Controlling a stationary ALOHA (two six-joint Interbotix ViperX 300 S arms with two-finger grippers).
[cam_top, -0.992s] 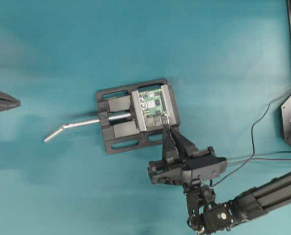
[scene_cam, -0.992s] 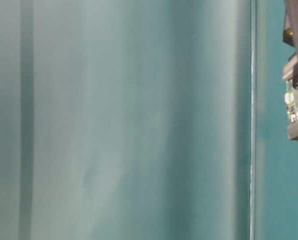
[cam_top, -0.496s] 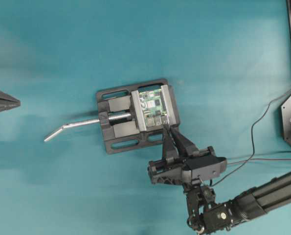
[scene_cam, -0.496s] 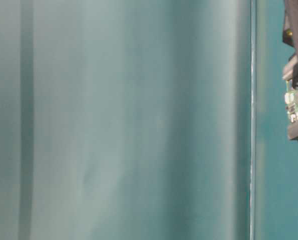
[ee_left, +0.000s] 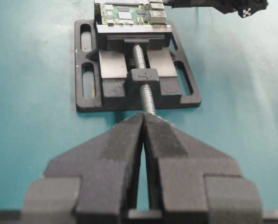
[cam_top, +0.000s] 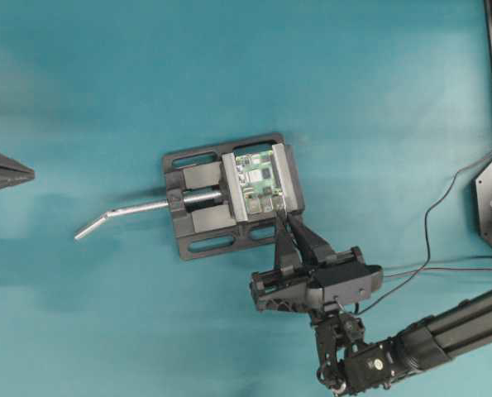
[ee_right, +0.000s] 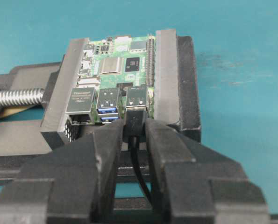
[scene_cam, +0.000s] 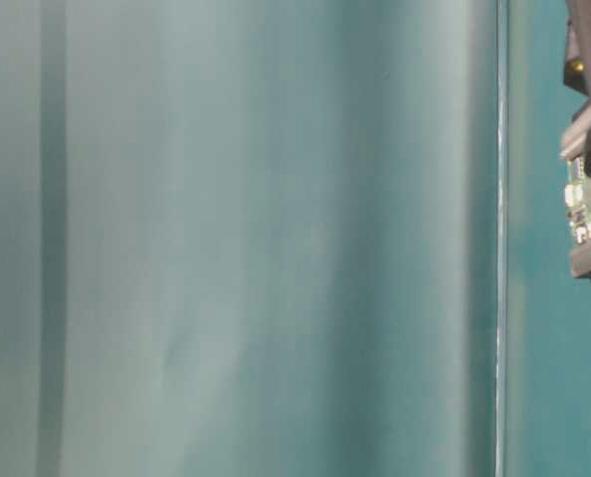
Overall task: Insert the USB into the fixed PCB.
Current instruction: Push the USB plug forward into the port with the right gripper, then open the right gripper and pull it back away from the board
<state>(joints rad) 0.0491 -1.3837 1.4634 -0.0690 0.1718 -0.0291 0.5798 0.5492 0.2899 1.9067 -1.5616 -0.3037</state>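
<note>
Nothing moved; right gripper (ee_right: pixel 135 128) clamps USB (ee_right: pixel 134 120) at fixed PCB (ee_right: pixel 117 65); left gripper (ee_left: pixel 144 135) closed; legible "4" on the vise.

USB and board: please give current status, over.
Right gripper shut on the USB, plug at a port on the fixed PCB. Left gripper shut, empty, facing the vise. Nothing in the way.

My left gripper (ee_left: pixel 144 122) sat closed before the black vise (ee_left: pixel 136 88), fingertips meeting over its threaded screw (ee_left: pixel 142 70). The green PCB (ee_left: pixel 131 13) stayed clamped at the far end; ports possibly hidden.
</note>
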